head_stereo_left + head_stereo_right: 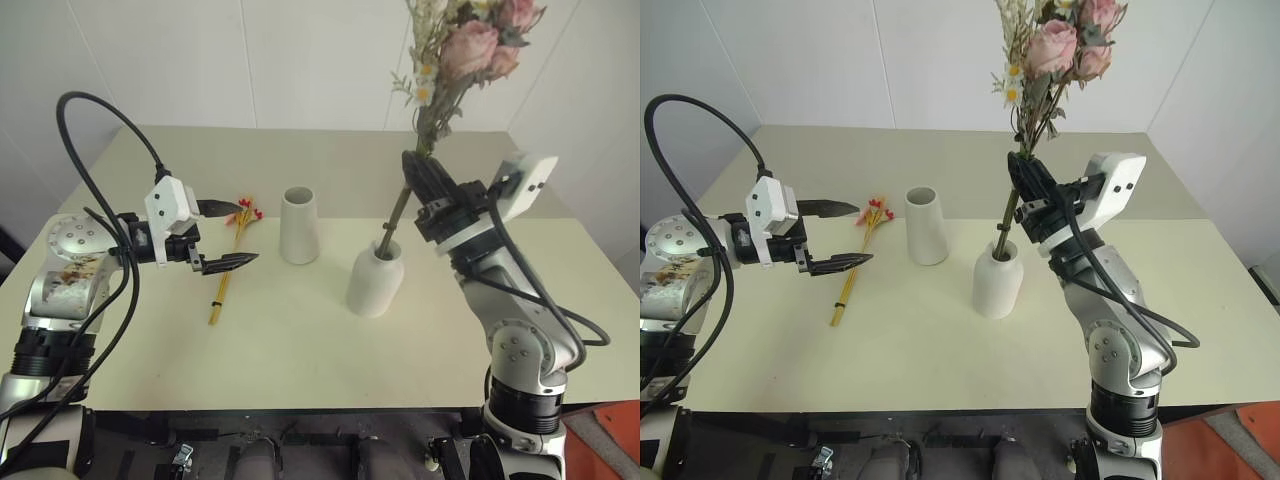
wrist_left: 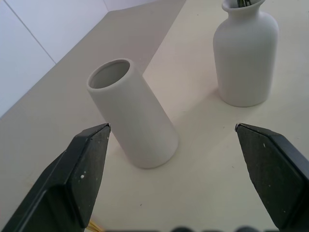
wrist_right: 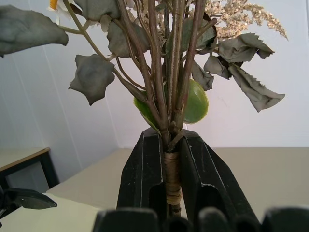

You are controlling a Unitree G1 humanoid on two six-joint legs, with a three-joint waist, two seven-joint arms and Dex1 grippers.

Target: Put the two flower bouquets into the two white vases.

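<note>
The rose bunch [image 1: 470,50] is clamped at its wrapped stems by the right gripper [image 1: 420,180], and its stem ends are set in the neck of the short vase [image 1: 376,282]. The left gripper [image 1: 228,235] is held with fingers spread wide and empty, well above the yellow bundle [image 1: 230,262] lying on the table [image 1: 320,350] beside the tall vase [image 1: 298,226].
</note>
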